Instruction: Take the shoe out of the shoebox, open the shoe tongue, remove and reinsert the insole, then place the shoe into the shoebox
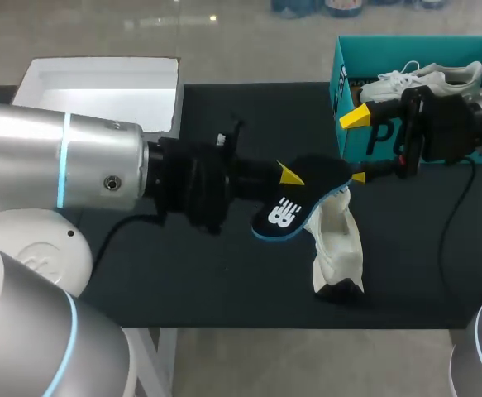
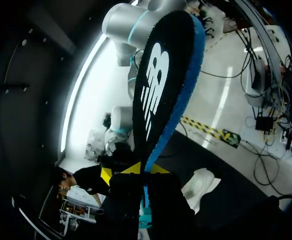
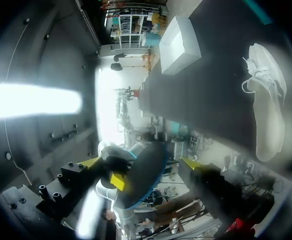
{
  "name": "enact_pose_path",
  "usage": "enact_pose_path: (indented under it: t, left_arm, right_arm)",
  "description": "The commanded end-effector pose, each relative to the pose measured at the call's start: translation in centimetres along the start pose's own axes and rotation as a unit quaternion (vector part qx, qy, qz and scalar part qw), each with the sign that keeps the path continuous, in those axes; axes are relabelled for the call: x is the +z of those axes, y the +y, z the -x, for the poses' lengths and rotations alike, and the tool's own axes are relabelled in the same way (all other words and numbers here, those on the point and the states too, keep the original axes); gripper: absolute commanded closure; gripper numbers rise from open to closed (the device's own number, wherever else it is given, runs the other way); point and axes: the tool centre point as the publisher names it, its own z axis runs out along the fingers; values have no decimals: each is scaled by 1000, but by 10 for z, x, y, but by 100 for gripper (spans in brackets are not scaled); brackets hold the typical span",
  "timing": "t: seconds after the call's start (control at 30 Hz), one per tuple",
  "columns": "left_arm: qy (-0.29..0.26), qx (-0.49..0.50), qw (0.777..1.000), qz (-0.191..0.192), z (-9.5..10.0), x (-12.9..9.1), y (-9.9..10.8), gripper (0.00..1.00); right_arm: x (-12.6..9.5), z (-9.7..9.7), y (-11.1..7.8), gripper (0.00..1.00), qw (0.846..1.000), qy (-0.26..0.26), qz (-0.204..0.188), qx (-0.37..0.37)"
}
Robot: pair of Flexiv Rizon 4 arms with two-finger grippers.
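My left gripper (image 1: 288, 175) (image 2: 135, 172) is shut on one end of a black insole (image 1: 294, 207) (image 2: 161, 85) with a blue edge and a white logo, holding it above the table. Under it, a white shoe (image 1: 336, 240) (image 2: 201, 185) (image 3: 268, 110) lies on the black table. My right gripper (image 1: 356, 146) (image 3: 140, 162) stands open at the insole's (image 3: 143, 180) far end, which sits between its fingers without being gripped. A teal shoebox (image 1: 365, 62) at the back right holds a second white shoe (image 1: 422, 78).
A white box lid (image 1: 100, 87) (image 3: 181, 45) lies at the back left of the black table (image 1: 224, 273). My right arm passes in front of the shoebox. The table's front edge runs just below the shoe.
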Motion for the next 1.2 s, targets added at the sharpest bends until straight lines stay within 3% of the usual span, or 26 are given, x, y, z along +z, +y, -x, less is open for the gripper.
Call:
enact_pose_path:
  t: [0.03,0.53,0.8,1.2]
  left_arm:
    - [7,3,1000,6,4,3,-1,100]
    - [11,10,999,39,11,22,32,100]
    - [18,10,999,37,14,40,51,100]
    - [28,24,998,47,27,72,64,100]
  right_arm:
    - [1,0,1,0,1000,0,0,0]
    - [1,0,1,0,1000,0,0,0]
    - [1,0,1,0,1000,0,0,0]
    - [1,0,1,0,1000,0,0,0]
